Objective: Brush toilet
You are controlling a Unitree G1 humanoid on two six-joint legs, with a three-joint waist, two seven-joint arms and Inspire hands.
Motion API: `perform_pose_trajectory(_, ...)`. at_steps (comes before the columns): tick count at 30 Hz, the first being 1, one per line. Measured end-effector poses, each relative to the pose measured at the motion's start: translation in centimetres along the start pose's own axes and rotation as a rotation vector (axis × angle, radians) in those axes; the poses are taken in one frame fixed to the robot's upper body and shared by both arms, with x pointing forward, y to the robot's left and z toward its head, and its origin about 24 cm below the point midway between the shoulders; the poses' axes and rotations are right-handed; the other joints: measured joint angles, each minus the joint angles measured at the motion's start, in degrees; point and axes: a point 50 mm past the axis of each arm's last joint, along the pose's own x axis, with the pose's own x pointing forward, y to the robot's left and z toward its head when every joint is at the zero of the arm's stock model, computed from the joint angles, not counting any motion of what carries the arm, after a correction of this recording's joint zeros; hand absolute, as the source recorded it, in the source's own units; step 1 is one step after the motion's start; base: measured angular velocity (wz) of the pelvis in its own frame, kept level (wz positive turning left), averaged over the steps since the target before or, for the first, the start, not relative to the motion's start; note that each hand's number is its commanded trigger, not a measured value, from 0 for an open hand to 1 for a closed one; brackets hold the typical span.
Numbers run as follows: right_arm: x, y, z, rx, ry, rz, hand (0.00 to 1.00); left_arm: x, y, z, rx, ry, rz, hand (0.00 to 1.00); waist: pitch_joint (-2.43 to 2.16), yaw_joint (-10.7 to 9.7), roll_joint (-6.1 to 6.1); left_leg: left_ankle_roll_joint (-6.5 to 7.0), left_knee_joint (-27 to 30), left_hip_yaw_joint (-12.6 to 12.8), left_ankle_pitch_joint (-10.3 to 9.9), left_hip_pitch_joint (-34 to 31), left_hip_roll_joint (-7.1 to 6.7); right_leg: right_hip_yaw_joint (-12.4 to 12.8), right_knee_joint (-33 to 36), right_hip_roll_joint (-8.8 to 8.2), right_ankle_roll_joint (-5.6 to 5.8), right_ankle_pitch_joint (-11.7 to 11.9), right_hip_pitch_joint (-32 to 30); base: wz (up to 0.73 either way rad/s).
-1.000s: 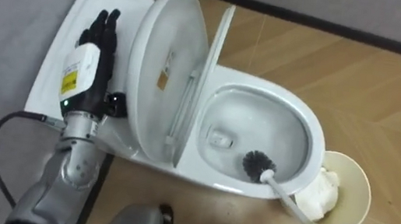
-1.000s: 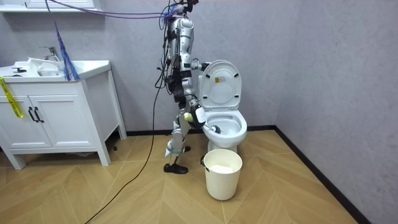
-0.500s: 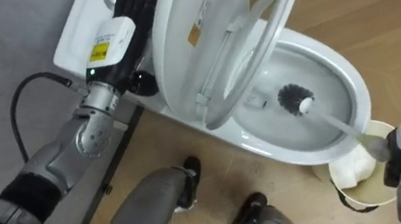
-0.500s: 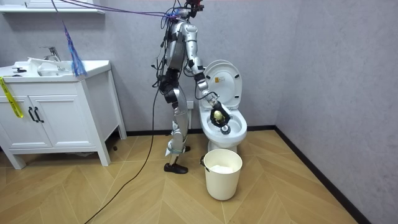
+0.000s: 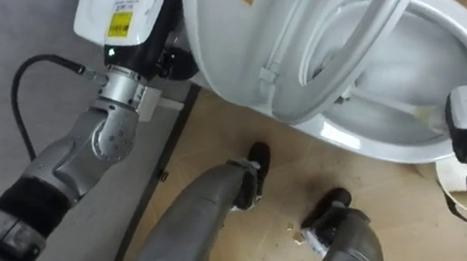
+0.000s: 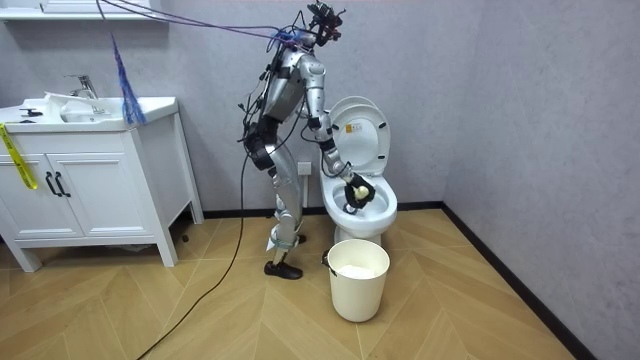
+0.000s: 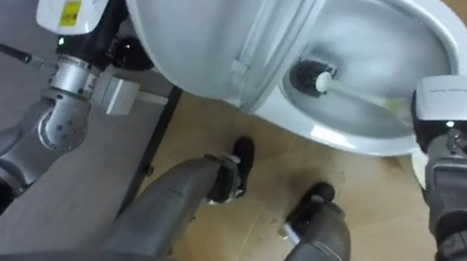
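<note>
Currently scrubbing: right robot hand clamps the toilet brush, its head inside the bowl, upper centre. Left robot hand, upper left, grip unreadable. Next move probably needs sweeping round the bowl wall.

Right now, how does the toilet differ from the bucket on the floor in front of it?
The toilet is white and stands against the wall; the bucket is cream and stands free on the floor. The toilet has a raised lid; the bucket has none. The toilet holds the brush; the bucket holds something white. Both stand upright.
</note>
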Motion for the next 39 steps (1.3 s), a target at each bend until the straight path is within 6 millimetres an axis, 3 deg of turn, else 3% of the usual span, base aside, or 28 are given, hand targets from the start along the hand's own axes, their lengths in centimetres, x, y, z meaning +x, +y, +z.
perform_pose_trajectory(4, 0.3, -0.5, -0.1, -0.030, 0.004, -0.017, 1.00, 0.1, 0.2, 0.0, 0.001, -0.003, 0.008, 0.00, -0.04, 0.27, 0.18, -0.14, 1.00, -0.11, 0.06, -1.32, 0.04, -0.01, 0.65, 0.07, -0.56, -0.74, -1.01, 0.02)
perform_pose_trajectory(10, 0.4, -0.7, -0.2, -0.032, 0.032, -0.028, 1.00, 0.4, 0.4, 0.0, -0.043, 0.013, 0.021, 0.00, 0.15, 0.06, 2.31, -0.16, 1.48, -0.25, 0.07, -2.45, 0.13, -0.82, 0.47, 0.08, -0.75, -0.85, -1.64, 0.00)
perform_pose_trajectory(16, 0.5, -0.7, -0.1, 0.083, 0.084, -0.020, 1.00, 0.4, 0.6, -0.1, -0.067, 0.026, 0.033, 0.00, 0.21, 0.75, 2.37, -0.33, 1.50, 1.13, 0.16, -3.00, 0.96, 0.60, 0.76, 0.41, -1.06, -1.04, -3.07, -0.06)
perform_pose_trajectory(18, 0.3, -0.3, -0.3, 0.167, 0.132, 0.007, 1.00, 0.4, 0.6, 0.0, -0.092, 0.034, 0.041, 0.00, 0.16, 0.78, 2.45, -0.40, 1.24, 1.40, 0.22, -3.04, 0.65, 0.61, 1.21, 0.07, -1.18, -1.04, -3.48, -0.05)
perform_pose_trajectory(23, 0.9, -0.6, -0.8, 0.715, 0.385, 0.013, 1.00, 0.3, 0.9, -0.2, -0.116, 0.050, 0.075, 0.00, 0.56, -1.30, 1.59, -0.42, 2.25, 1.51, 0.24, -3.56, 0.02, 1.52, 3.80, -0.91, -1.18, -2.54, -4.67, 0.12)
perform_pose_trajectory(26, 1.3, -0.9, -0.6, 0.974, 0.444, 0.029, 1.00, 0.8, 1.7, 0.1, -0.131, 0.039, 0.117, 0.00, 0.87, -2.32, 0.91, -0.42, 3.65, 1.63, 0.24, -5.22, 0.03, 1.75, 5.79, -1.75, -1.50, -3.11, -6.40, 0.07)
perform_pose_trajectory(29, 1.5, -1.2, 0.3, 1.106, 0.442, 0.049, 1.00, 1.3, 2.4, 0.4, -0.126, 0.034, 0.163, 0.00, 1.04, -3.64, 0.23, -0.41, 5.33, 1.45, 0.24, -6.91, -0.07, 1.76, 7.76, -2.48, -1.81, -3.65, -8.00, 0.11)
perform_pose_trajectory(34, 1.7, -1.3, 0.8, 1.057, 0.411, 0.057, 1.00, 1.3, 2.5, 0.1, -0.083, 0.045, 0.167, 0.00, 0.98, -5.43, 0.20, 0.18, 5.55, 1.50, 0.60, -6.92, -1.12, 1.48, 9.07, -3.99, -1.60, -4.03, -8.14, 0.10)
perform_pose_trajectory(39, 1.7, -1.5, 1.3, 0.673, 0.250, 0.045, 1.00, 0.9, 1.9, -0.3, -0.007, 0.044, 0.133, 0.00, 0.65, -4.47, 0.70, 0.22, 6.10, 1.63, 0.60, -6.57, -0.94, 1.61, 8.80, -3.40, -1.41, -3.83, -7.53, -0.04)
